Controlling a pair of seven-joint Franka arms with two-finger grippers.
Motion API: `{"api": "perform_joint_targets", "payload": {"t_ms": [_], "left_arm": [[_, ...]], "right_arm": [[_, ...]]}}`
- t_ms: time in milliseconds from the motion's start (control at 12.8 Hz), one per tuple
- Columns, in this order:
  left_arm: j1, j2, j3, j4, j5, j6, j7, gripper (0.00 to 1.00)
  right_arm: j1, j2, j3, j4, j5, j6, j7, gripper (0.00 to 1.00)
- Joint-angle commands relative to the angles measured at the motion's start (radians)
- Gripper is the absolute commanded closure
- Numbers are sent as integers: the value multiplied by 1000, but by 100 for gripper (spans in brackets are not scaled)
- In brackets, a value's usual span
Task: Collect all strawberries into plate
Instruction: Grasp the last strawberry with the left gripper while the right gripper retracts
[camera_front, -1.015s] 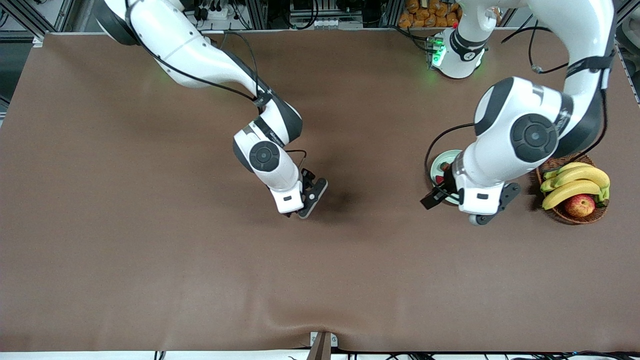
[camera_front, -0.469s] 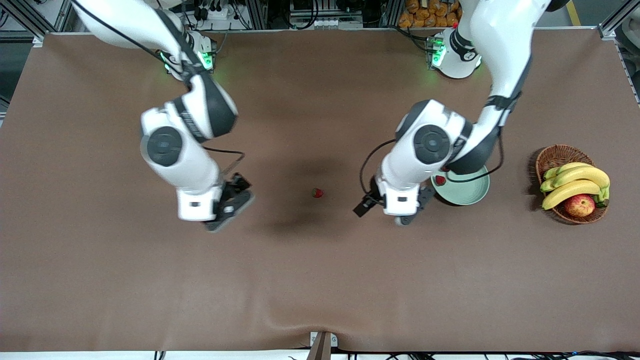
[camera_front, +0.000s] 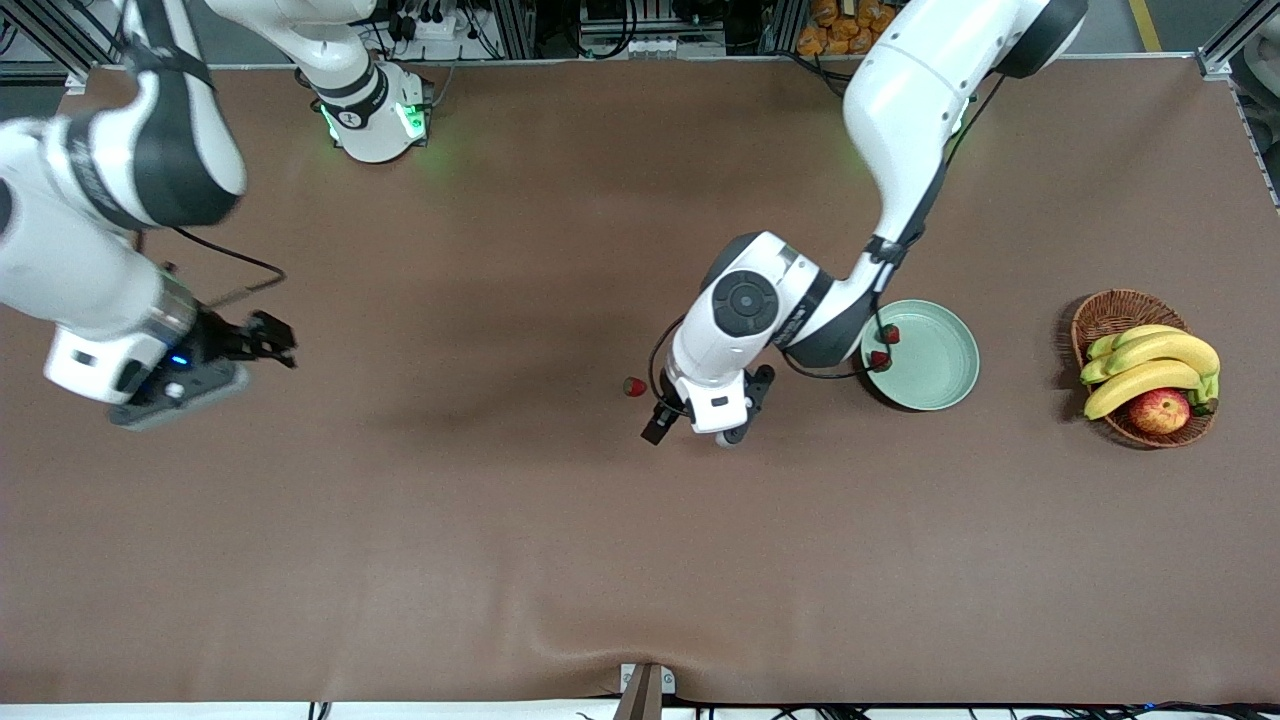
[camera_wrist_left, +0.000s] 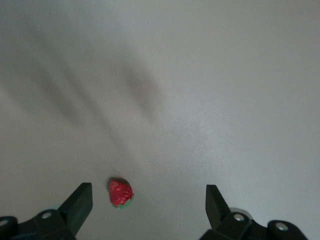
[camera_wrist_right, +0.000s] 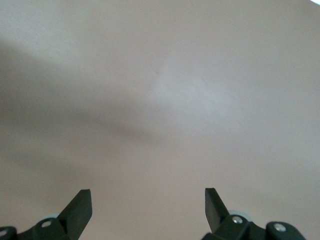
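Note:
One strawberry (camera_front: 634, 386) lies on the brown table mat near the middle. Two more strawberries (camera_front: 889, 334) (camera_front: 879, 359) lie in the pale green plate (camera_front: 940, 365) at its rim. My left gripper (camera_front: 700, 425) is open and empty, low over the mat beside the lone strawberry, between it and the plate. In the left wrist view the strawberry (camera_wrist_left: 121, 193) lies between the open fingers of the left gripper (camera_wrist_left: 148, 202), close to one fingertip (camera_wrist_left: 80, 200). My right gripper (camera_front: 250, 345) is open and empty, over bare mat at the right arm's end; its wrist view shows the gripper (camera_wrist_right: 148, 202) and mat only.
A brown wicker basket (camera_front: 1105, 312) with bananas (camera_front: 1150, 365) and a red-yellow apple (camera_front: 1160, 410) stands at the left arm's end, past the plate. A cable from the left arm hangs over the plate's rim.
My left gripper has moved from over the plate to beside the lone strawberry. My right arm has swung away from the middle toward its own end, uncovering that strawberry.

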Motion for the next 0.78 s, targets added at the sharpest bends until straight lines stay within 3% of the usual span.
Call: {"api": "perform_joint_targets", "payload": {"t_ms": [0,234,703], "left_arm": [[-39,58,17,39,-7,14,-138,0],[-64,81,17,35,-5,14,-233,0],[-93,115,17,36,-12,20,-281,2]], "right_arm": [[-10,-96,-66,-53,38,-74,15,0],[-7,-132,-149,-34,90,-169,16,0],[-2,-137,-153,130,92,-382,216,0]]}}
